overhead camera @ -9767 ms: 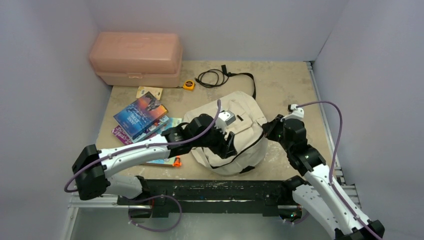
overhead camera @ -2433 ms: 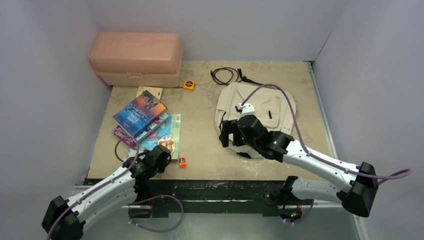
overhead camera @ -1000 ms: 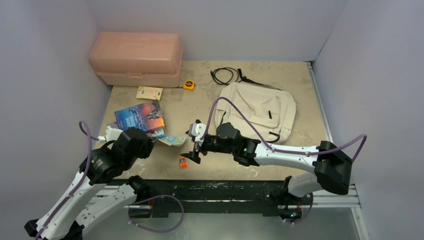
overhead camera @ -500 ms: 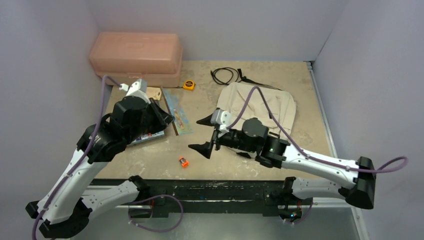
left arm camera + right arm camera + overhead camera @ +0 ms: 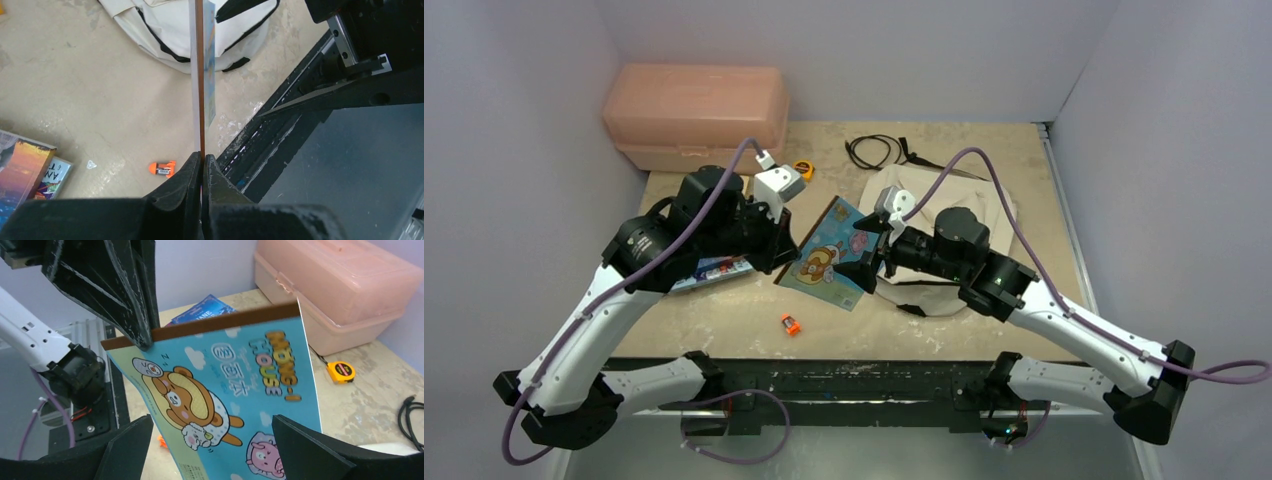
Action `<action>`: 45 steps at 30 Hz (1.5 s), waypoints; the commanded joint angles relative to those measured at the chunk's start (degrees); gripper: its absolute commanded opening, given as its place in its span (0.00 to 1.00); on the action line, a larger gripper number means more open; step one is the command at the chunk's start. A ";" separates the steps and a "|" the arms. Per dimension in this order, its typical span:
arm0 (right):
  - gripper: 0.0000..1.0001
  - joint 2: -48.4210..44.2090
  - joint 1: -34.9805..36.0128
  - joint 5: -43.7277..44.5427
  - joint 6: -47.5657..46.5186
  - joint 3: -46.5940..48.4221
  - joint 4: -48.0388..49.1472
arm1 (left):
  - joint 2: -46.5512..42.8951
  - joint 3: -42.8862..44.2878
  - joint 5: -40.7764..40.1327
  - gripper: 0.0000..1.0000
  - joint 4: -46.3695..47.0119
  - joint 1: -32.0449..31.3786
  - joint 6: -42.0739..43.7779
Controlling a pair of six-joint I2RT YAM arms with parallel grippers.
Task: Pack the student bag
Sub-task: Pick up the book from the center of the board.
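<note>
Over the table (image 5: 724, 312), left tool (image 5: 202, 161) clamps book (image 5: 235, 385) apparently titled "HOUSE"; right tool (image 5: 212, 420) apart.

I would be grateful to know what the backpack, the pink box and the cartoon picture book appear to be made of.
The student bag looks like soft matte cream fabric: it creases and sags. The pink box seems to be rigid, slightly translucent plastic with moulded edges. The picture book appears to be thin, smooth printed card or paper, a slim sheet when seen edge-on.

Right arm (image 5: 1034, 305) hides most of student bag (image 5: 927, 296)
</note>
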 commanded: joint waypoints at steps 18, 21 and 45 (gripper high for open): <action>0.97 -5.33 -3.29 -10.02 -1.06 -1.84 3.65 | 0.78 0.00 18.09 0.00 -4.78 0.01 11.06; 0.96 -4.61 -3.30 -17.82 -3.55 -2.75 3.62 | 1.35 0.73 17.41 0.00 -4.80 0.02 11.07; 0.00 4.13 -7.01 -45.38 -7.39 3.48 -9.19 | 2.54 -1.66 19.13 0.00 -6.02 0.01 17.28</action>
